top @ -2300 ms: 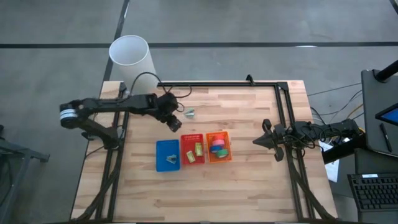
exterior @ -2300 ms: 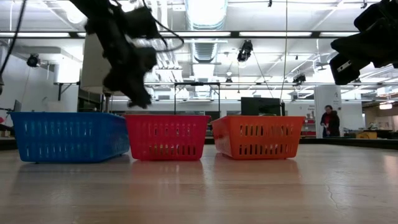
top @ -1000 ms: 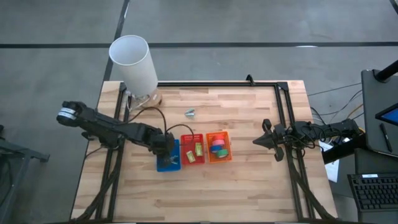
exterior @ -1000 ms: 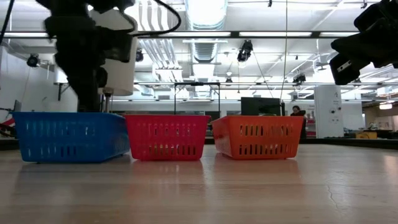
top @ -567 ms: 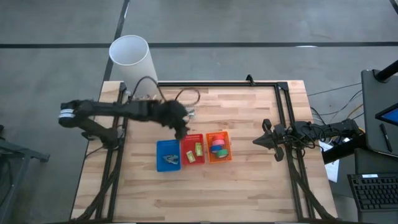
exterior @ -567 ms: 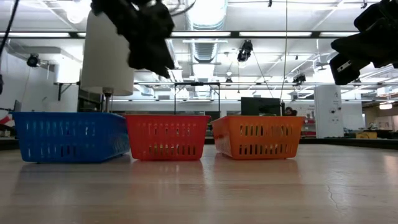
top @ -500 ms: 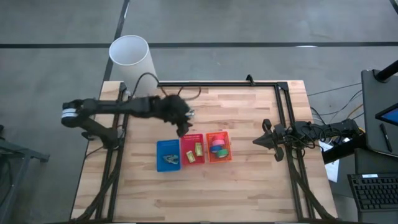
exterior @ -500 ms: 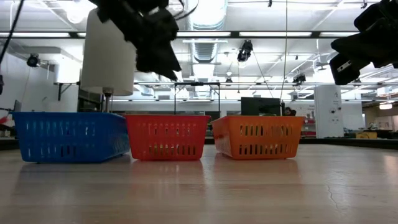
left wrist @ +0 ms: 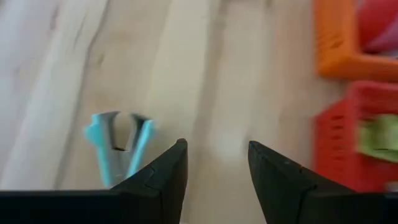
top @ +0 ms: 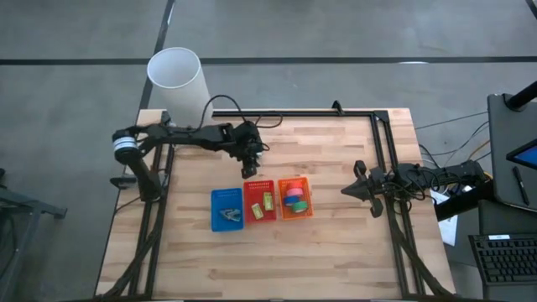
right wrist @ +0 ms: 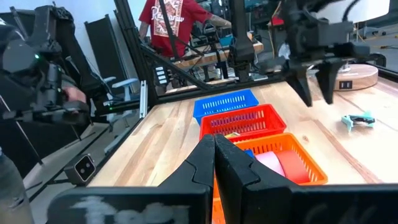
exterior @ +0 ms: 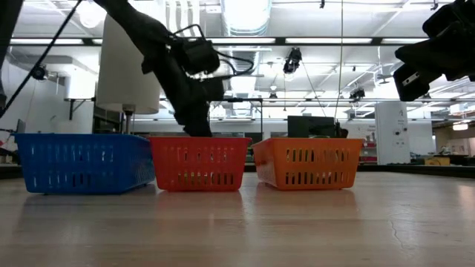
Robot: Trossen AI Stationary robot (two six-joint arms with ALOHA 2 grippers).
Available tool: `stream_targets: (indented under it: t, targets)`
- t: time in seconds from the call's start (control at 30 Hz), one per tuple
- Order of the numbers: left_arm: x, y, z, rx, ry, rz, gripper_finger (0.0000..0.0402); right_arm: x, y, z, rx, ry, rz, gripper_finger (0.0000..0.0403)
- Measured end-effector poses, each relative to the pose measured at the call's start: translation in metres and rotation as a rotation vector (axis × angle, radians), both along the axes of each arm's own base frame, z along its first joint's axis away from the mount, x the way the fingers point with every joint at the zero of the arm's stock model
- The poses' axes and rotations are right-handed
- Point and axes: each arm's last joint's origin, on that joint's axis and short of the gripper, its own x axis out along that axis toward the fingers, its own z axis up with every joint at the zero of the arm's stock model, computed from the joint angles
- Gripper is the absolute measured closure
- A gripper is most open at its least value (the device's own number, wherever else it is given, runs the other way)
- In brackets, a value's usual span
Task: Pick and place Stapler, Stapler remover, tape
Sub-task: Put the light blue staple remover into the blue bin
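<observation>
The left gripper (top: pixel 251 164) hangs open and empty above bare wood just behind the red basket (top: pixel 259 201), its two dark fingers (left wrist: pixel 163 177) spread with nothing between them. In the left wrist view the light-blue staple remover (left wrist: pixel 118 145) lies flat on the table (top: pixel 336 168) just off one fingertip, apart from it; in the right wrist view the same remover (right wrist: pixel 357 120) sits on open wood beside the descending gripper (right wrist: pixel 317 84). Open boards run free around it toward the far rail. Three baskets stand in a tight row at the table's middle: a blue basket (top: pixel 226 210) holding a grey-green item too small to make out, the red one with yellow-green blocks (top: pixel 268 201), and an orange basket (top: pixel 294 198) holding the tape (top: pixel 294 196), green, blue and pink rolls. A tall white cylinder (top: pixel 179 86) stands at the far left corner, close behind the left arm. The right gripper (top: pixel 348 190) waits closed and empty, well apart at the table's right edge near the black frame rail (top: pixel 388 159). A person in a red shirt (right wrist: pixel 177 18) stands beyond the table.
</observation>
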Motion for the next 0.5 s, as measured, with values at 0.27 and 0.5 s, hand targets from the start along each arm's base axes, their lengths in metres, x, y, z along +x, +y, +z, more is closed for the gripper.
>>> stream_targets:
  t: [0.27, 0.5]
  targets:
    - [0.009, 0.017, -0.009, 0.071, 0.038, 0.004, 0.0232, 0.000, 0.000, 0.000, 0.000, 0.000, 0.000, 0.0394]
    - [0.021, 0.030, -0.018, 0.077, 0.067, 0.025, 0.0232, 0.000, 0.000, 0.000, 0.000, 0.000, 0.000, 0.0394]
